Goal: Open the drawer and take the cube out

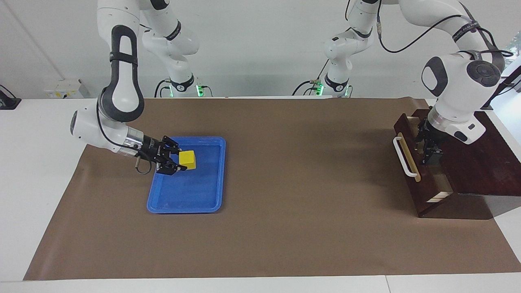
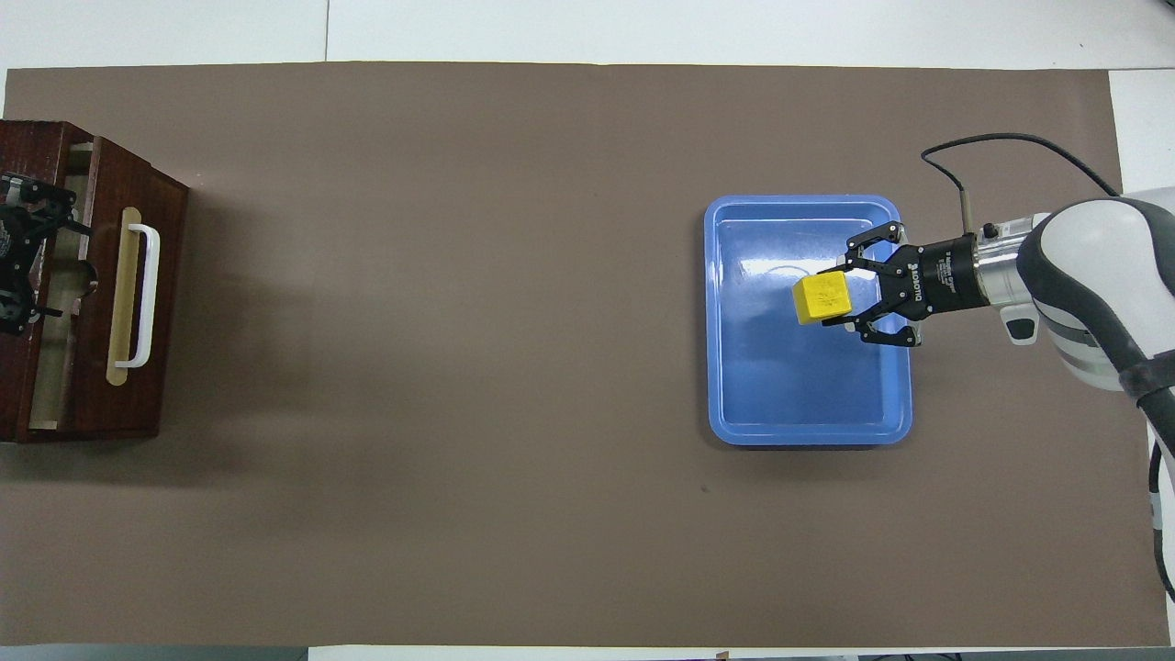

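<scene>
The right pincer (image 1: 176, 162) is clenching the cube (image 1: 187, 159), a small yellow block, and is holding it over the blue tray (image 1: 185, 199), above the part of the tray nearer to the robots; in the overhead view the cube (image 2: 822, 298) is showing against the tray's (image 2: 808, 413) floor, and whether it is touching that floor I cannot tell. The tray is lying flat on the brown mat (image 1: 285, 171) that is covering the surface (image 1: 36, 134), toward the right arm's end. Well apart from it, at the left arm's end, the dark wooden box (image 1: 476, 162) is sitting with its drawer (image 1: 423, 191) pulled only slightly out, a narrow strip of pale interior showing at the top. The white bar handle (image 1: 403, 156) on its tan strip is facing the middle of the mat. The left pincer (image 1: 430, 151) is hanging released, fingers apart, in the narrow opening just inside the drawer front, gripping nothing; in the overhead view it (image 2: 18, 257) is only partly showing at the edge. The stretch of mat between the tray and the drawer is carrying only the arms' shadows.
</scene>
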You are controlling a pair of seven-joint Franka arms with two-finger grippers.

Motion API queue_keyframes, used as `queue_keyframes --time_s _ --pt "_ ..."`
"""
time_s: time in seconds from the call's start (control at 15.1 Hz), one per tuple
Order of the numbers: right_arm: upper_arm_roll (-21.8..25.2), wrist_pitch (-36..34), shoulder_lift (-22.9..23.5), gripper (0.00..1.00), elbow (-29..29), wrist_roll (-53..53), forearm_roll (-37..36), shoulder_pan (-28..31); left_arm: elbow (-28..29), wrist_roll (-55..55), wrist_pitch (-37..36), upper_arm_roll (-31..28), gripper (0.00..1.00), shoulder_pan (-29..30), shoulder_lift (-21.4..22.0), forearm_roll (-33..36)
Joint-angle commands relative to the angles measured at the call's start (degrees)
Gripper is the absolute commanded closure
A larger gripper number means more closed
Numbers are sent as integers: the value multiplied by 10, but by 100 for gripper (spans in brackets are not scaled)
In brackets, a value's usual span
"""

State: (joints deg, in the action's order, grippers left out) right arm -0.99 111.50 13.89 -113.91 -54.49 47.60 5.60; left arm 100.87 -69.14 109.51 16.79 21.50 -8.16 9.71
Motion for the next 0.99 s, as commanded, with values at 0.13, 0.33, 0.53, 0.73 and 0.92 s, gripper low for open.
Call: queue_keyframes --time_s 0.13,0.33,0.53,0.73,0.92 --pt "-6 55 -20 100 -72 11 1 -23 12 5 -6 -9 0 -2 21 11" --pt "-7 85 -28 100 -107 17 28 -40 -3 -17 -31 -5 0 -10 24 -13" --pt "-6 115 -33 100 -131 19 53 -66 20 -97 -22 -4 0 -33 36 -18" --pt "-6 115 -40 100 -151 45 86 -65 77 -121 23 -4 0 -43 60 -18" --pt "-6 122 -48 100 -173 69 90 -65 107 -118 47 -5 0 -40 68 -18"
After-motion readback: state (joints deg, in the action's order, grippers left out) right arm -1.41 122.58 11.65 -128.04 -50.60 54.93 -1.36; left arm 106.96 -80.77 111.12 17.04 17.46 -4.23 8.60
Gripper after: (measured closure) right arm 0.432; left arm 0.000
